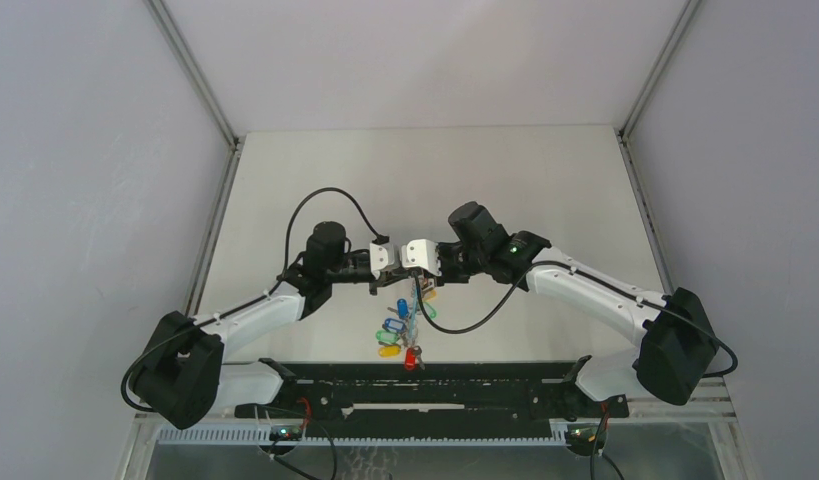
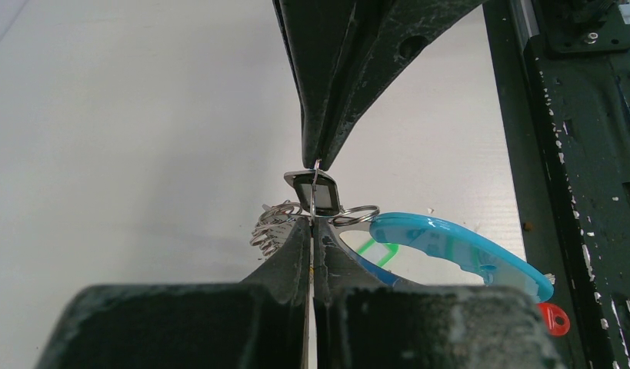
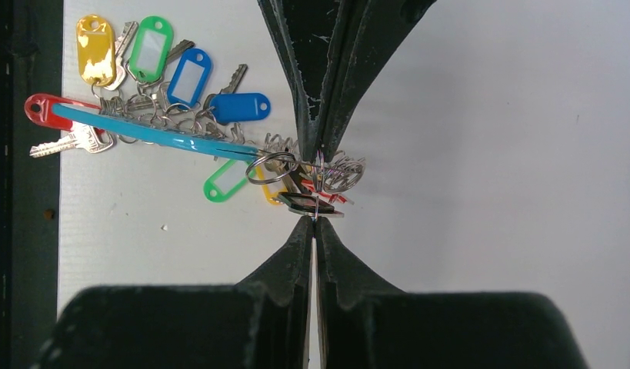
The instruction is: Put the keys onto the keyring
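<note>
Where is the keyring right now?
Top view: mid-table, the keyring is pinched between the left gripper and right gripper where their tips meet, its keys trailing toward the near black rail.

A flat matte white tabletop (image 1: 485,180) fills the floor of a box-like enclosure, closed in by plain pale grey panel walls on the left (image 1: 85,150), the back (image 1: 425,50) and the right (image 1: 745,150). Slim silvery aluminium struts (image 1: 190,65) run along the corners where the panels meet. A scuffed black metal rail (image 1: 425,385) lines the table's near edge, a white slotted plastic duct (image 1: 385,435) just in front. Light is soft and even, shadows faint
</note>
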`<action>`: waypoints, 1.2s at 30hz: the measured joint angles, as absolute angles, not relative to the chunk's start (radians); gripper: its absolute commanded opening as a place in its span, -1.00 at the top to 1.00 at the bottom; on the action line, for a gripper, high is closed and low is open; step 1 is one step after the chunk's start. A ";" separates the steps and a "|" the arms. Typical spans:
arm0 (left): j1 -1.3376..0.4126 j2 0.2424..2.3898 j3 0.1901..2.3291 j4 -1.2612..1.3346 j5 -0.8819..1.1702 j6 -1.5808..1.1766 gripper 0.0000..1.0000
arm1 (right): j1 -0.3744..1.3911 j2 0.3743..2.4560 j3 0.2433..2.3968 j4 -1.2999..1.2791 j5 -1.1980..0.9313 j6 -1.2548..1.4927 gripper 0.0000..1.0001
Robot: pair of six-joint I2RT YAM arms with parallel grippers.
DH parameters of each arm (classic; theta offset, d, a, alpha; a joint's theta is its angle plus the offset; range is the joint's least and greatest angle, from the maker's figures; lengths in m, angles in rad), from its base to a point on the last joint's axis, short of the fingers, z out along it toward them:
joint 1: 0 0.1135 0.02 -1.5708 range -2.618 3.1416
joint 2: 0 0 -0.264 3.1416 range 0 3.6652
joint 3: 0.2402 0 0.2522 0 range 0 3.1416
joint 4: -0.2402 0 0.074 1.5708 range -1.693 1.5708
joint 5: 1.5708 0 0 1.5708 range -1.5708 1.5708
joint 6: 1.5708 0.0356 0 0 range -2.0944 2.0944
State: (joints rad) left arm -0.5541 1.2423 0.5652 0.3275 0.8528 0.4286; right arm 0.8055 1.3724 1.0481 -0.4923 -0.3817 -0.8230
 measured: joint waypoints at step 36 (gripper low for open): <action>-0.554 1.243 0.565 0.327 0.868 0.429 1.00 | 0.809 1.375 1.048 -0.492 -0.396 -0.823 1.00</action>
State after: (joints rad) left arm -0.5541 1.2427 0.5652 0.3275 0.8680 0.4286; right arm 0.8085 1.3750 1.0485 -0.4915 -0.3962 -0.8230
